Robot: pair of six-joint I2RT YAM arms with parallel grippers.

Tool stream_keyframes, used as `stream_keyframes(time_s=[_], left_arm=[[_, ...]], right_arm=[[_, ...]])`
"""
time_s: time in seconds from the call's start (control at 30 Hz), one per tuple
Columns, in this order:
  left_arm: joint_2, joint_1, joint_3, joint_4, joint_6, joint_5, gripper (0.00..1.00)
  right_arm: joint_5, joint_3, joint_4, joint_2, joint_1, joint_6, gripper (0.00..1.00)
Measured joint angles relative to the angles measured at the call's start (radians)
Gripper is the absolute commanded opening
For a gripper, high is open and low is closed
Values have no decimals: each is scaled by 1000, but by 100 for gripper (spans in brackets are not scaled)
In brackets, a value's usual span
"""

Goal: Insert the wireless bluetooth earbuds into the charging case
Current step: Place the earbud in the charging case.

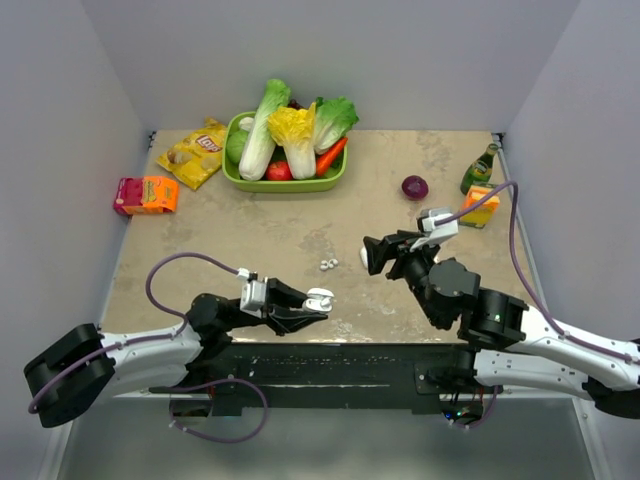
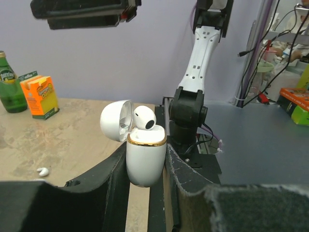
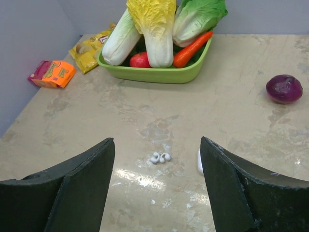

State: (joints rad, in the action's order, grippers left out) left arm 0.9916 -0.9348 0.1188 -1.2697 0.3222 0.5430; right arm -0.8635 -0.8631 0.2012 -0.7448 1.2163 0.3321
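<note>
My left gripper [image 1: 312,306] is shut on the white charging case [image 1: 319,298] and holds it upright above the table's front edge. In the left wrist view the case [image 2: 146,159] sits between my fingers with its lid [image 2: 115,121] swung open. One white earbud [image 2: 145,117] stands in it, sticking up above the gold rim. Two tiny white curled pieces [image 3: 160,157] lie together on the table, also seen from above [image 1: 328,264]. My right gripper [image 1: 373,254] is open and empty just right of them. A white piece [image 3: 199,161] peeks out by its right finger, partly hidden.
A green tray [image 1: 285,183] of lettuce, tomato and carrot stands at the back. A chips bag [image 1: 195,152] and a pink-orange box [image 1: 146,195] lie at back left. A red onion [image 1: 414,187], a green bottle [image 1: 480,168] and an orange juice box [image 1: 481,205] stand at right.
</note>
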Motion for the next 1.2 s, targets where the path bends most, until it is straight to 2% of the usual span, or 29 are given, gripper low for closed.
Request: stream_keyframes(time_s=[0.27,0.3,0.33,0.53,0.8,1.0,1.2], left_arm=[[-37,0,0,-5,29,64,0],[-38,0,0,-6,34,73,0],[-38,0,0,-7,36,80,0],[-39,0,0,-8,63,132,0],[-41,3,0,-8,80,152,0],[-42,3,0,-7,50,6,0],[-42,4,35,-6,4,-136,0]], right_arm=[[16,41,25,11,0,17,75],[16,48,24,14,0,19,81],[15,54,25,17,0,21,82],[19,69,31,16,0,43,83],[166,142,-34,98,0,24,84],[335,161,-137,195,0,-21,84],[465,131,-165,142,0,-47,84]])
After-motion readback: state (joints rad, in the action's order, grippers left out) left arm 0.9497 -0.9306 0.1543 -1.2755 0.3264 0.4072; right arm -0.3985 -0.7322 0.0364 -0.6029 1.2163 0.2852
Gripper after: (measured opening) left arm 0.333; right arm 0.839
